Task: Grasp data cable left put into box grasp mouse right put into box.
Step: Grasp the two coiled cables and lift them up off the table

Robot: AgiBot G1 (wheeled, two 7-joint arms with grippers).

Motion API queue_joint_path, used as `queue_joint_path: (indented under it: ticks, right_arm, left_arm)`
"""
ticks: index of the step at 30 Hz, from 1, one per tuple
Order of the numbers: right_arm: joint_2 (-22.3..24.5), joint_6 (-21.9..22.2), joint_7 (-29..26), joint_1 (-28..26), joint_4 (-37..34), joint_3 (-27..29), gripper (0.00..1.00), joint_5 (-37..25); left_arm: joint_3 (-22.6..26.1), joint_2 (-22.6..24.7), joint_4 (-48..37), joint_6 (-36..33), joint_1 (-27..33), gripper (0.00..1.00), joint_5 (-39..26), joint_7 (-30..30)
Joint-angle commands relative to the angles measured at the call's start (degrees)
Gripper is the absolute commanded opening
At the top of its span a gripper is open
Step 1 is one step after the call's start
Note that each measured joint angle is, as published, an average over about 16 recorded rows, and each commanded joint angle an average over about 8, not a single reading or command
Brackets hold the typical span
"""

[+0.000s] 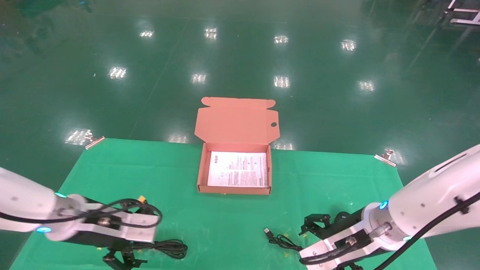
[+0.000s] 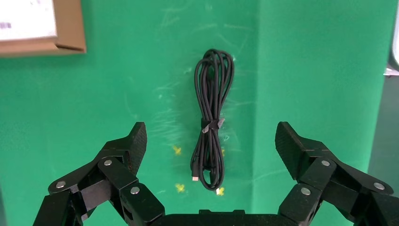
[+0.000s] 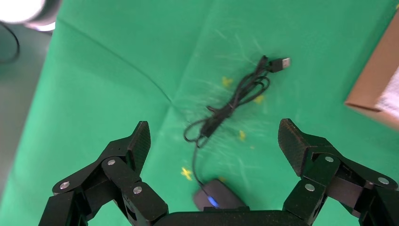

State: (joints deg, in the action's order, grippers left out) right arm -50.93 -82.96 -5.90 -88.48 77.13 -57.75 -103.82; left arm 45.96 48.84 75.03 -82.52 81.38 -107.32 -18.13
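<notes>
At the near left of the green bench, the left end effector hangs spread wide and empty directly above the data cable, which lies flat as a long bundle cinched by a tie near its middle. A sound grasp would likely descend with the jaws straddling that tied waist, so all loops are caught together and none dangle when lifted. In the middle, at the far edge, the box stands open with a printed sheet on its floor; the cable should be lowered well inside, clear of the near wall. At the near right, the right end effector waits spread and empty over the mouse, whose cord trails toward the box.
</notes>
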Motion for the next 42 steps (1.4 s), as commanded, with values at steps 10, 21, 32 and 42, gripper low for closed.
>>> queue_joint_path:
  ticks: [10, 21, 32, 42]
  right_arm:
    - [-2.3, 4.2, -5.8, 4.1, -3.8, -0.8, 1.0, -2.3]
    - [-6.2, 8.3, -4.6, 5.2, -13.2, -1.3, 1.0, -3.8]
    - [-9.6, 11.8, -2.0, 5.6, -20.7, -1.9, 1.0, -5.6]
    - [-12.6, 15.2, 0.5, 5.5, -26.8, -2.8, 1.0, -8.1]
  left_arm:
    - [2.2, 6.5, -13.6, 5.1, -1.1, 1.0, -5.5, -0.9]
    - [2.1, 12.0, -30.9, 9.1, 0.9, 1.0, -5.3, 4.1]
    - [2.6, 16.2, -42.7, 13.6, 2.5, 1.0, -6.3, 9.9]
    - [2.9, 18.2, -48.5, 17.1, 3.7, 1.0, -7.3, 13.1]
